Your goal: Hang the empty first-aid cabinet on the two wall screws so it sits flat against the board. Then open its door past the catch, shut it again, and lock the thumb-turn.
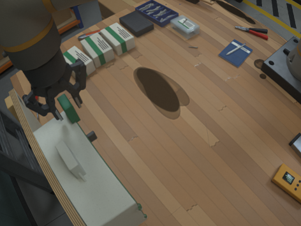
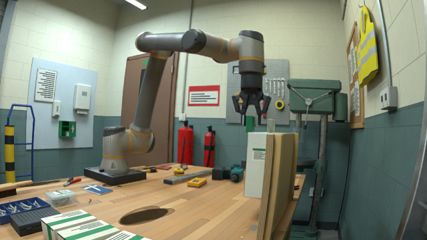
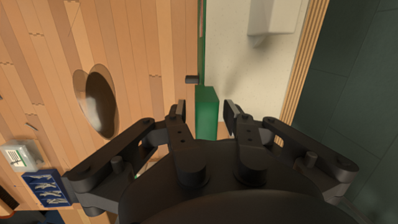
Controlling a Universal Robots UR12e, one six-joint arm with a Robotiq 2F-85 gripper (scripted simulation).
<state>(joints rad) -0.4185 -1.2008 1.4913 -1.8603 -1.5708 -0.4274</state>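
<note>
The white first-aid cabinet (image 1: 86,178) (image 2: 255,163) hangs against the upright plywood board (image 2: 278,185) at the bench's edge, its door closed. A green handle tab (image 1: 68,108) (image 3: 205,112) sticks up from the cabinet's top edge, and a small dark thumb-turn knob (image 1: 91,136) (image 3: 192,79) projects from the door side. A white block (image 1: 70,159) sits on the cabinet's top face. My gripper (image 1: 65,106) (image 2: 251,115) (image 3: 203,113) is open, its fingers on either side of the green tab, and holds nothing.
A blue parts tray (image 1: 156,12) and a clear box (image 1: 185,26) lie at the bench's far side, beside a black case (image 1: 136,23) and three green-striped cartons (image 1: 100,48). A dark oval stain lies mid-bench. A yellow meter (image 1: 288,180) lies at the right.
</note>
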